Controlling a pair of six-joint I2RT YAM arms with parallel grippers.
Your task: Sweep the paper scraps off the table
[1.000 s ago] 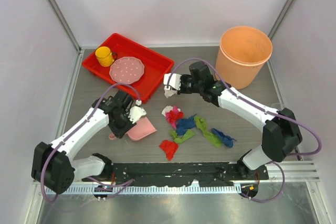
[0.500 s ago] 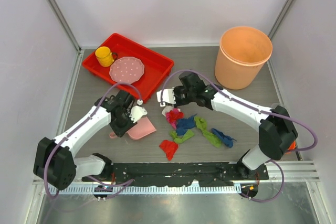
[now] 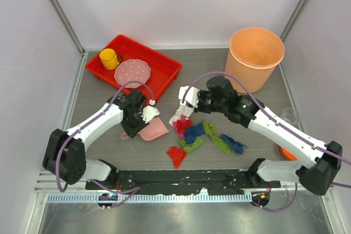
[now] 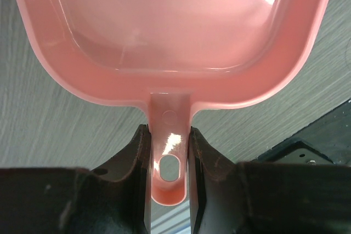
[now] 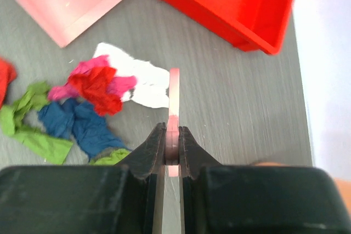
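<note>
Mid-table: right gripper [image 5: 173, 147] pinched tight on the thin pink brush handle [image 5: 174, 89], just beside the paper scraps [image 5: 93, 94]. Left gripper [image 4: 169, 154] clamps the dustpan [image 4: 164, 36] by its handle. I judge the pan sits apart from the scraps, so a hard stroke could scatter them across the table [image 3: 142, 154] or twist the handle.

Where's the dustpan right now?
In the top view, left of centre: the dustpan, handle in the left gripper, is just left of the paper scraps, below the red tray.

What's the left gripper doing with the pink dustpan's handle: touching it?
Touching. In the left wrist view the left gripper is shut on the pink dustpan's handle, both fingers flush against its sides.
</note>
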